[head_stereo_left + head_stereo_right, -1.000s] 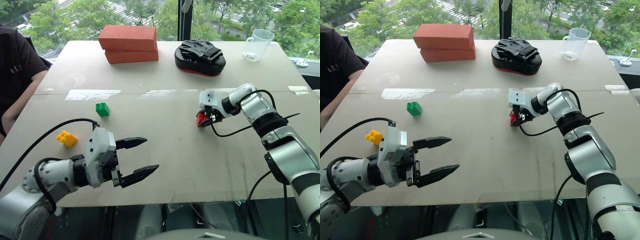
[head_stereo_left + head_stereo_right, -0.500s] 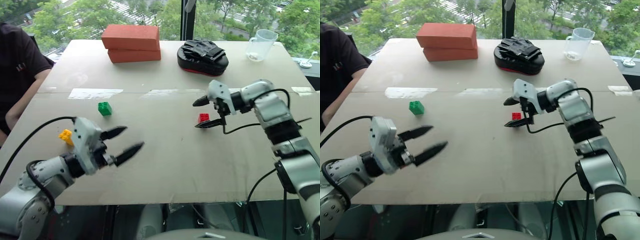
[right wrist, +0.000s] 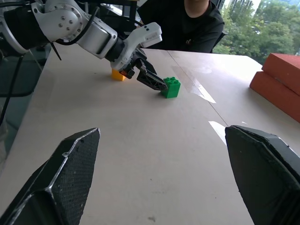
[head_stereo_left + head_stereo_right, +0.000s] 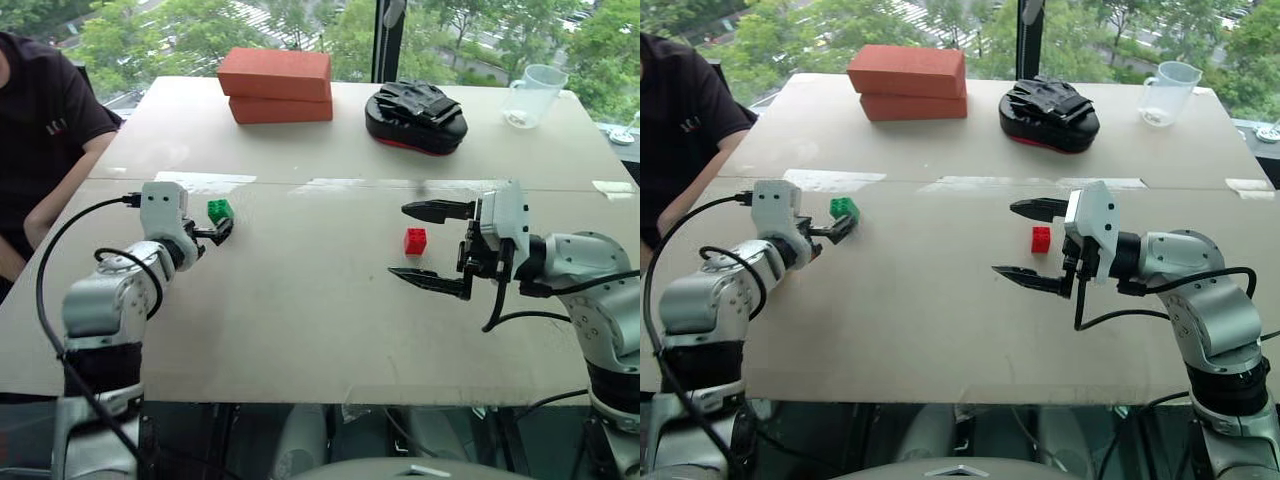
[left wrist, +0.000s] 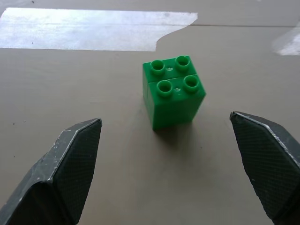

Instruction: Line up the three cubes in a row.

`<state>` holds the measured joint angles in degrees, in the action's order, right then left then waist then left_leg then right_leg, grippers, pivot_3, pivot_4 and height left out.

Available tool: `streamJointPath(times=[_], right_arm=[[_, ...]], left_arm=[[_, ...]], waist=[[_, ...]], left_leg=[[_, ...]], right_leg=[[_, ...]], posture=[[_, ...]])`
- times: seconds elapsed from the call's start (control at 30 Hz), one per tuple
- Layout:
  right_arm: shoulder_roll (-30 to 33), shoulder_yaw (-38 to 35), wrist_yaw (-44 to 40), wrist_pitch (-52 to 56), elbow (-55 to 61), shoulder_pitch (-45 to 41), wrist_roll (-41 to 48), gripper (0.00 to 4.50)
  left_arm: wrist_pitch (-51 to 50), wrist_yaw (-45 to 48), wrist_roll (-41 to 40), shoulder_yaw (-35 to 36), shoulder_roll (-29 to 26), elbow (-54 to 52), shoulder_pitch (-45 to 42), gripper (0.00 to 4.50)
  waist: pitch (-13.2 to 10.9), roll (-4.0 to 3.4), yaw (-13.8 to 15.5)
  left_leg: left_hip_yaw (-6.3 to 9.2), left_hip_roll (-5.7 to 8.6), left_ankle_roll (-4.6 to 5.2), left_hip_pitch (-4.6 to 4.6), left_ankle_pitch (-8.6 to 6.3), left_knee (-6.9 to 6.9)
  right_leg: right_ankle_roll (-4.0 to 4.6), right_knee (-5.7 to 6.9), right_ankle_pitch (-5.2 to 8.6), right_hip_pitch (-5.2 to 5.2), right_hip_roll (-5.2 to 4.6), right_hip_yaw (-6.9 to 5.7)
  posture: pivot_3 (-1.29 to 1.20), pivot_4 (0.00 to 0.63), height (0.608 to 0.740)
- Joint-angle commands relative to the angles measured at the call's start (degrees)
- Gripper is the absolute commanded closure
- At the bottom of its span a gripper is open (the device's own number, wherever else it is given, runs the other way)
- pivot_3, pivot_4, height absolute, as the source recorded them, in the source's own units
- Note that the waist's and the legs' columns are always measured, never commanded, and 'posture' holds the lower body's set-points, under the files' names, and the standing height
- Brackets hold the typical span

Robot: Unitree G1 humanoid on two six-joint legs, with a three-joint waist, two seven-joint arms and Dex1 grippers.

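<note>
On surface's left side, L pincer [image 4: 222,229] is spread wide w/ green cube [image 4: 219,210] just ahead of its tips, untouched; yellow cube [image 3: 117,75] sits behind that arm. Mid-surface, red cube [image 4: 415,241] stands free, R pincer [image 4: 432,246] spread above it, not touching.

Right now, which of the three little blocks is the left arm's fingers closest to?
The green cube: it sits just ahead of the left gripper, between its open fingers. The yellow cube lies behind that arm, and the red cube sits far across.
</note>
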<state>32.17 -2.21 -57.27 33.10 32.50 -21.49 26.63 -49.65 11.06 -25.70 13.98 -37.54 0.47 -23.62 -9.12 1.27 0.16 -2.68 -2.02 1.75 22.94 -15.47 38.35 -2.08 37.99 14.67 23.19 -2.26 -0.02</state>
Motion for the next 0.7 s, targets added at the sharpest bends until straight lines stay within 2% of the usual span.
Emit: streamJointPath(times=[0.03, 0.13, 0.23, 0.33, 0.4, 0.43, 0.5, 0.57, 0.7], right_arm=[[1.4, -1.5, 2.9, 0.4, 3.6, 0.3, 2.2, 0.11], [2.3, -1.7, 4.6, 1.0, 4.9, 1.1, 3.0, 0.11], [3.8, -2.2, 5.8, 1.2, 6.3, 2.5, 3.5, 0.00], [4.9, -2.7, 7.0, 1.5, 7.4, 3.8, 4.3, 0.00], [5.5, -2.9, 7.8, 1.6, 8.0, 4.6, 4.6, 0.00], [5.8, -3.0, 8.3, 1.6, 8.2, 5.1, 4.8, 0.00], [6.1, -3.1, 9.4, 1.8, 8.8, 5.8, 5.3, 0.00], [6.3, -3.5, 10.5, 2.2, 9.5, 6.6, 6.0, 0.00], [7.6, -4.4, 11.1, 1.1, 10.1, 9.7, 5.6, 0.00]], left_arm=[[6.2, 2.4, 5.6, -3.5, -0.3, 10.7, -7.2, 0.00], [9.2, 4.6, 7.9, -5.3, 0.8, 21.2, -13.7, 0.00], [9.7, 7.6, 10.0, -7.4, 0.9, 28.2, -18.5, 0.63], [9.2, 9.0, 11.4, -8.2, 0.6, 30.8, -20.9, 1.88], [8.9, 10.7, 12.0, -8.6, 0.2, 30.7, -21.6, 2.87], [8.5, 11.7, 12.3, -8.9, -0.2, 30.1, -21.7, 3.19], [8.9, 16.4, 12.1, -9.8, -1.9, 27.8, -21.5, 3.15], [9.5, 25.2, 9.6, -10.5, -3.8, 24.7, -21.6, 3.15], [14.0, 50.3, 6.3, -17.0, -8.2, 19.3, -22.6, 3.15]], waist=[[0.0, 0.04, 0.1], [0.0, 0.04, 0.1], [0.0, 0.13, 0.5], [0.0, 0.14, 0.5], [0.0, 0.14, 0.5], [0.0, 0.14, 0.5], [0.0, 0.15, 0.4], [-0.1, 0.21, 0.4], [-0.1, 0.22, 0.7]], left_leg=[[0.03, -0.01, 0.02, 0.00, -0.01, 0.00], [-0.01, -0.06, -0.06, 0.02, 0.04, 0.01], [0.01, -0.03, -0.06, 0.10, 0.04, 0.04], [0.00, -0.04, -0.06, 0.14, 0.04, 0.04], [0.01, -0.04, -0.06, 0.15, 0.04, 0.04], [0.02, -0.05, -0.07, 0.15, 0.04, 0.05], [0.02, -0.05, -0.07, 0.15, 0.04, 0.05], [0.02, -0.06, -0.08, 0.15, 0.05, 0.06], [0.01, -0.08, -0.09, 0.20, 0.06, 0.07]], right_leg=[[0.00, -0.01, 0.00, 0.00, 0.03, -0.03], [0.00, -0.04, 0.01, 0.02, 0.11, 0.03], [-0.02, -0.07, 0.01, 0.03, 0.15, -0.02], [-0.03, -0.12, 0.02, 0.04, 0.14, -0.01], [-0.03, -0.10, 0.02, 0.05, 0.14, -0.01], [-0.03, -0.09, 0.02, 0.05, 0.14, -0.02], [-0.03, -0.07, 0.02, 0.05, 0.14, -0.01], [-0.02, -0.05, 0.02, 0.07, 0.16, -0.01], [-0.02, -0.07, 0.02, 0.09, 0.17, -0.02]], posture=[[0.00, 0.150, 0.737], [0.00, 0.150, 0.737], [0.00, 0.150, 0.737], [0.00, 0.150, 0.737], [0.00, 0.150, 0.737], [0.00, 0.150, 0.737], [0.00, 0.150, 0.737], [0.00, 0.150, 0.737], [0.00, 0.150, 0.737]])
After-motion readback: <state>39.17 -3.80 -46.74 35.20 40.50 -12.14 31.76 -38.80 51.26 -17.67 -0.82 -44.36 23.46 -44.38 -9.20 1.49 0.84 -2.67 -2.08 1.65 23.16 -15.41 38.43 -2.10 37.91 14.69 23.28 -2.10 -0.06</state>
